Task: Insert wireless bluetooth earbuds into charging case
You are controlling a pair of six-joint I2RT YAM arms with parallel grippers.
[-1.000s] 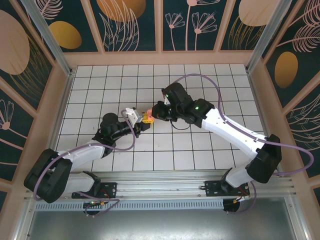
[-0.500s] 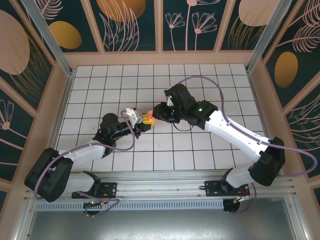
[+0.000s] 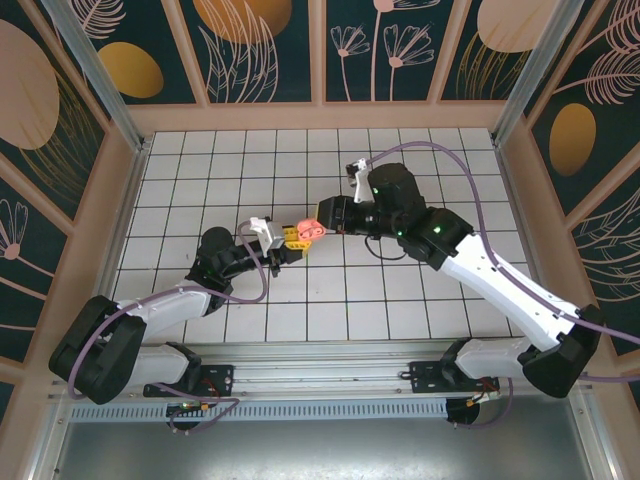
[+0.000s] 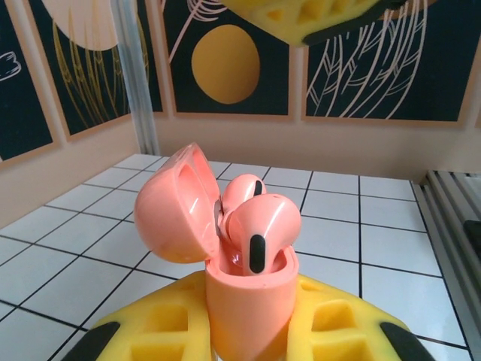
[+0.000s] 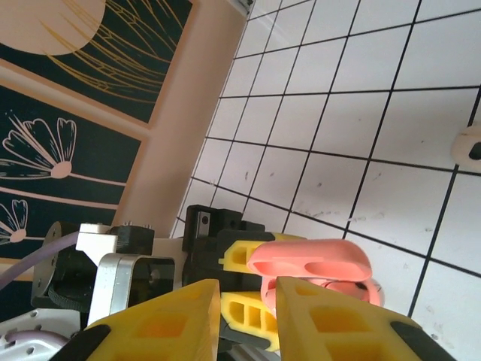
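- Since one second ago, the right claw (image 3: 329, 214) has drawn back from the case (image 3: 308, 230) toward 2 o'clock, and its arm has swung out toward 3 o'clock; the left claw (image 3: 286, 241) and the case are in the same place as before.
- From above, the case is near the middle of the table (image 3: 200, 160), a little toward 9 o'clock, lifted off the tiles in the left claw.
- The left claw (image 4: 248, 325) is clamped on the lower body of the case (image 4: 248, 301), one yellow finger (image 4: 143, 331) on each side.
- In the left wrist view the case stands upright, its long axis vertical and its mouth pointing to 12 o'clock. The lid (image 4: 174, 204) is swung open toward 9 o'clock, its hollow side facing the mouth.
- Two pink buds (image 4: 263, 226) sit in the case side by side, stems down in the body and round heads up; the nearer one shows a dark oval toward the camera.
- The right claw (image 5: 248, 293) has its fingers a little apart with nothing between them; it is just beside the open lid (image 5: 310, 262), and I cannot tell if it touches.
- In the right wrist view, a pale thing shows against the tiles at 3 o'clock.
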